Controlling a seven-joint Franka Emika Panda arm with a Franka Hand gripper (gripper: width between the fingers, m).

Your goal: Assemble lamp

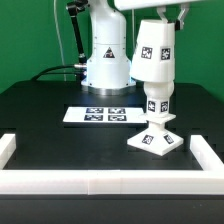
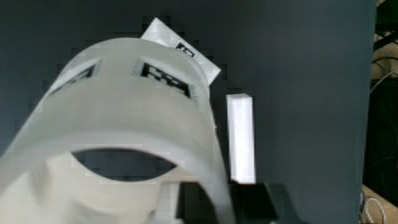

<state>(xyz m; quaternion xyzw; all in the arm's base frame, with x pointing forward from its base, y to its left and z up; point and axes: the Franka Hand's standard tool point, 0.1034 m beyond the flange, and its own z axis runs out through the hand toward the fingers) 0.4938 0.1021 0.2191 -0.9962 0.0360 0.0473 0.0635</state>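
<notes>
In the exterior view, the square base (image 1: pixel 155 141) lies flat on the black table (image 1: pixel 50 120), toward the exterior view's right and near the white rail (image 1: pixel 110 182) along the front edge. The bulb (image 1: pixel 159 103) stands upright on the base on its stem. The tapered shade (image 1: pixel 154 52) is over the top of the bulb, wide end down, with black-and-white tags on its side; it is held by the closed jaws, but whether it rests on the bulb or hangs just above it cannot be told. The jaws (image 1: pixel 161 13) reach the shade's top at the picture's upper edge and the hand above them is cropped. The marker board (image 1: pixel 97 115) lies flat on the table to the exterior view's left of the base, in front of the robot's white pedestal (image 1: pixel 105 55).

In the wrist view, the shade (image 2: pixel 125 120) fills most of the picture, close to the camera, showing 2 tags and an oval opening. A dark finger (image 2: pixel 210 203) lies against the shade. The jaws are clamped on it.
</notes>
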